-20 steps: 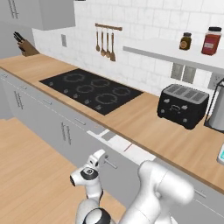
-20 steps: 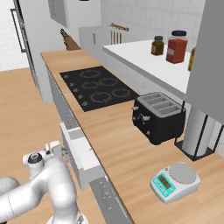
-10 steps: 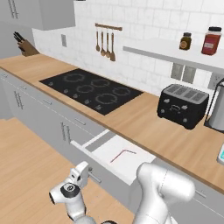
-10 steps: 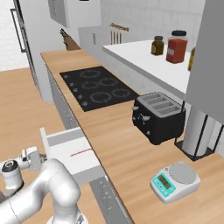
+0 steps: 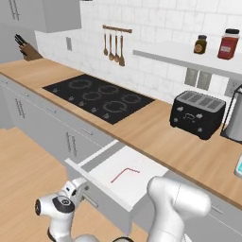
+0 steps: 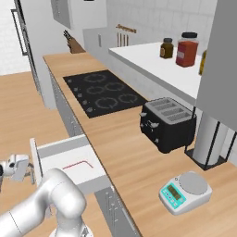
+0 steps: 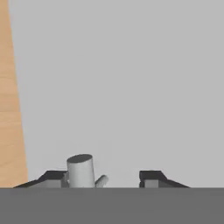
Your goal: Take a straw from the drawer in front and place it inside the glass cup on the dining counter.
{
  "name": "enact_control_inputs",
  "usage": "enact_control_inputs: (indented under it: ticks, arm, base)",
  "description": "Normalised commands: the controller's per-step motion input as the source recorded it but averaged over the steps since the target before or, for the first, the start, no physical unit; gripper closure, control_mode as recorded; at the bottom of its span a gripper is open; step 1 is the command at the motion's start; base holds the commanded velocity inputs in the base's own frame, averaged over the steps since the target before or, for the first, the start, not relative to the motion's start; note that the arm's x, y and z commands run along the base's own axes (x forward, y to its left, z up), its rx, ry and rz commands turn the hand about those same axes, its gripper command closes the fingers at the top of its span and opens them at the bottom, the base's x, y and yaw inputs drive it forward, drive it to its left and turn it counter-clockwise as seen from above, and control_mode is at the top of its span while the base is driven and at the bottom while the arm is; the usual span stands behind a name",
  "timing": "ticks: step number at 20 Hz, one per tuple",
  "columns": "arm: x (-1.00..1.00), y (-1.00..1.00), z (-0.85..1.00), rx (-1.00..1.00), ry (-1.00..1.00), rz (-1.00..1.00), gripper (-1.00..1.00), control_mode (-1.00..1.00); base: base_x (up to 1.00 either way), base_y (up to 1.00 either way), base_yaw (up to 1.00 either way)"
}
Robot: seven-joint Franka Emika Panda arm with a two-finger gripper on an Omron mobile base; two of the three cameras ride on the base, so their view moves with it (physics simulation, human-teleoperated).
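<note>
Showing its two dark tips standing apart, the hand view is catching the two-finger gripper (image 7: 103,177) released around the slim metal bar handle (image 7: 81,169) (cut off low). Right of it, the thin red-pink straw (image 5: 124,173) is lying bent in the wide white drawer (image 5: 142,186), pulled out; jar labels are staying unreadable.

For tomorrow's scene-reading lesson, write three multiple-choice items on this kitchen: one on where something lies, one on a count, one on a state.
1. Where does the straw lie?
A. in the drawer
B. on the hob
C. on the shelf

2. How many jars stand on the shelf in the left base view?
A. one
B. two
C. four

3. How is the drawer?
A. shut
B. taken out and on the floor
C. pulled open

Key: 1 A, the red straw rests on the drawer's white inside. 2 B, a dark jar and a red jar. 3 C, its white inside juts out from the counter.
</note>
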Motion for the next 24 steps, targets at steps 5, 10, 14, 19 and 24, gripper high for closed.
enact_control_inputs:
  ticks: [5,10,14,19,24]
  arm:
    - [-0.22,0.0,0.55,0.73,0.51,0.03,-1.0,-1.0]
    - [-0.64,-0.02,0.81,0.55,0.28,0.01,-1.0,-1.0]
    - [-0.73,-0.33,1.0,0.31,0.01,-0.01,-1.0,-1.0]
    - [-0.31,-0.56,1.0,0.15,0.0,-0.09,-1.0,-1.0]
    - [0.09,-0.76,0.73,0.05,0.03,-0.1,-1.0,-1.0]
  base:
    - [0.0,0.0,0.0]
    - [0.0,0.0,0.0]
    - [0.0,0.0,0.0]
    - [0.0,0.0,0.0]
    - [0.0,0.0,0.0]
